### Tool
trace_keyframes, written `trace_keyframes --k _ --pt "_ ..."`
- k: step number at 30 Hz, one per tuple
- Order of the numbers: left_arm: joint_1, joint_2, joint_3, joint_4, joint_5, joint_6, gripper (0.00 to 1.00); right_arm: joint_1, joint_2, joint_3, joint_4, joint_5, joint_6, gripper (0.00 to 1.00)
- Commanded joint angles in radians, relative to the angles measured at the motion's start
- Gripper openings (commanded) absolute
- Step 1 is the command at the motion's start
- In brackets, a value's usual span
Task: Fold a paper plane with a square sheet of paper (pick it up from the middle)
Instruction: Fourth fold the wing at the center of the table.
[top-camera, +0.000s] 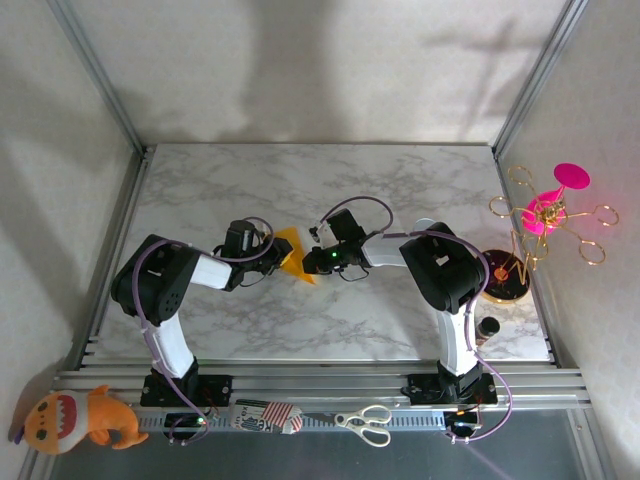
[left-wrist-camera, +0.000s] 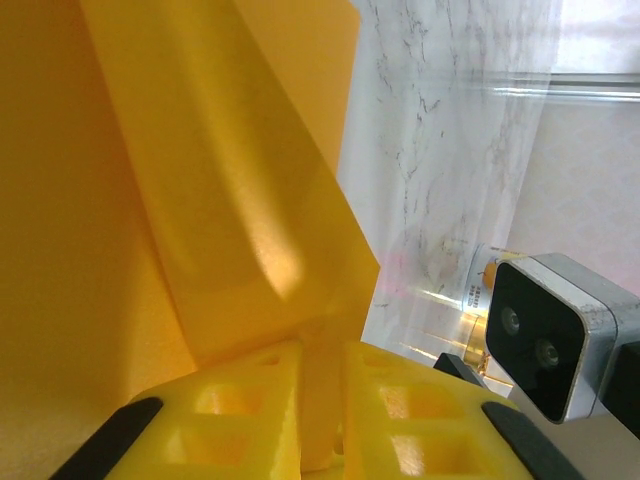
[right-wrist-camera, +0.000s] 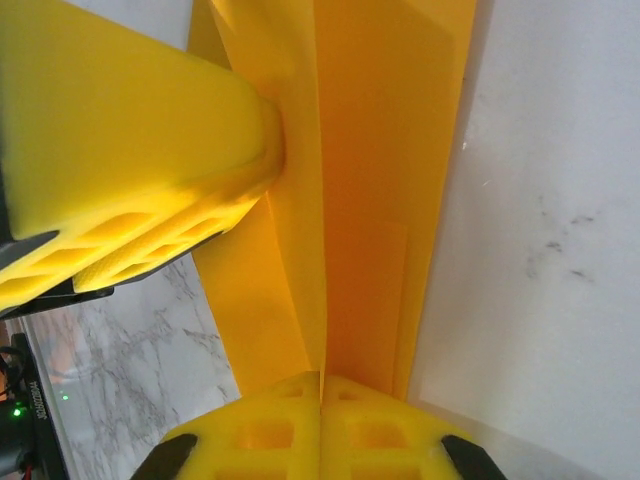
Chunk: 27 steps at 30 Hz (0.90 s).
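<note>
Left gripper (left-wrist-camera: 322, 365) is part open at the folded paper and right gripper (right-wrist-camera: 320, 388) pinches it; pulling unevenly could tear it or skew creases.

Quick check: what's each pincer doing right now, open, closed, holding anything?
Left pincer: part open, around the orange-yellow paper.
Right pincer: closed on the same paper.

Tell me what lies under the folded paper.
The marble table shows around the folded paper; the patch directly beneath it is covered, so anything there cannot be seen.
</note>
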Motion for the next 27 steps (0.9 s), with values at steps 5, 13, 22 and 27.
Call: trace_keyframes --k 5,13,22,27 --pt "0.021 -0.042 -0.008 0.037 0.019 0.018 0.18 0.003 0.095 -0.108 -0.028 0.185 -0.057 0.04" --pt "0.023 -0.036 -0.046 0.113 0.035 -0.010 0.18 0.003 0.074 -0.173 0.060 0.222 -0.041 0.01" --pt "0.016 0.000 -0.043 0.151 0.054 -0.022 0.17 0.003 0.072 -0.189 0.091 0.243 -0.042 0.00" --pt "0.012 0.028 -0.024 0.145 0.054 -0.019 0.16 0.003 0.078 -0.182 0.082 0.242 -0.039 0.01"
